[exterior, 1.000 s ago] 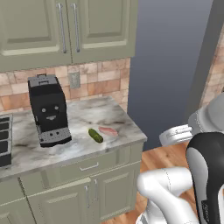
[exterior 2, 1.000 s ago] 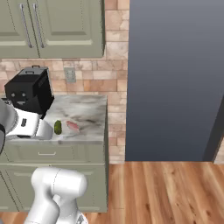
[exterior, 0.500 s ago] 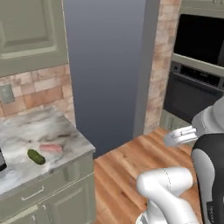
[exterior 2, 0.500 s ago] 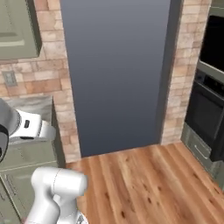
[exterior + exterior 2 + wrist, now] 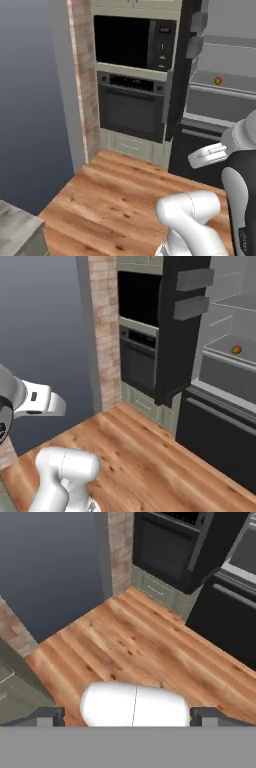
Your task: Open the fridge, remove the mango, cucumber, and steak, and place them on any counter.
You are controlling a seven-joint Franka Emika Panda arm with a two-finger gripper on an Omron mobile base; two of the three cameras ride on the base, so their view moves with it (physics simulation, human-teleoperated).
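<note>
The black fridge point(image 5: 183, 331) stands with one door swung open, and its light grey shelved inside point(image 5: 226, 98) shows at the right. A small red and yellow mango point(image 5: 236, 349) lies on a shelf inside, also seen as a small dot, the mango point(image 5: 218, 81). My gripper point(image 5: 128, 718) is open and empty, hanging over the wooden floor well short of the fridge. One corner of the marbled counter point(image 5: 16, 223) shows at lower left. The cucumber and the steak are out of view.
A black oven point(image 5: 132, 108) and microwave point(image 5: 133, 42) sit in beige cabinetry left of the fridge door. A brick pillar point(image 5: 85, 85) and a dark grey panel point(image 5: 30, 100) stand further left. Wooden floor point(image 5: 140, 642) lies between me and the fridge's black lower drawer point(image 5: 220, 441).
The whole view has swung right as the base turned: the counter with cucumber and steak slid off to the left, and the oven and open fridge came in. The gripper stays open.
</note>
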